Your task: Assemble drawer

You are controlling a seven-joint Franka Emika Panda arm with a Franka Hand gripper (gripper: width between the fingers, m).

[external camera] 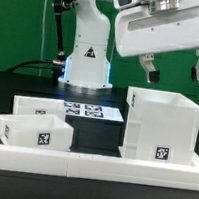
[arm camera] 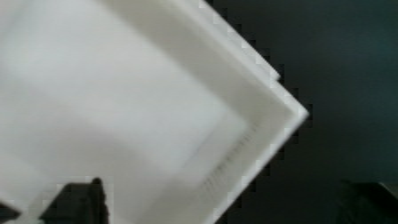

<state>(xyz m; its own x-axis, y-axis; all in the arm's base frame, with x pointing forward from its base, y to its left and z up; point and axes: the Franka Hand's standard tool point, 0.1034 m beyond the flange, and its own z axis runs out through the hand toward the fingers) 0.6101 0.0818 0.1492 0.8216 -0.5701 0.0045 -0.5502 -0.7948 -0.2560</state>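
Observation:
The large white cube-like casing point(external camera: 163, 125) stands at the exterior view's right, a tag on its front lower edge. Two smaller open-topped boxes lie to its left: one point(external camera: 37, 132) in front with a tag on its face, one point(external camera: 46, 108) behind it. My gripper point(external camera: 173, 67) hangs above the casing, jaws open and empty, both fingers clear of its top rim. The wrist view looks down on a white corner of the casing point(arm camera: 160, 110), blurred, with dark fingertips point(arm camera: 75, 198) at the frame edge.
The marker board point(external camera: 89, 111) lies flat on the black table between the boxes and the robot base point(external camera: 90, 56). A low white rail point(external camera: 89, 168) edges the table's front. A green backdrop stands behind.

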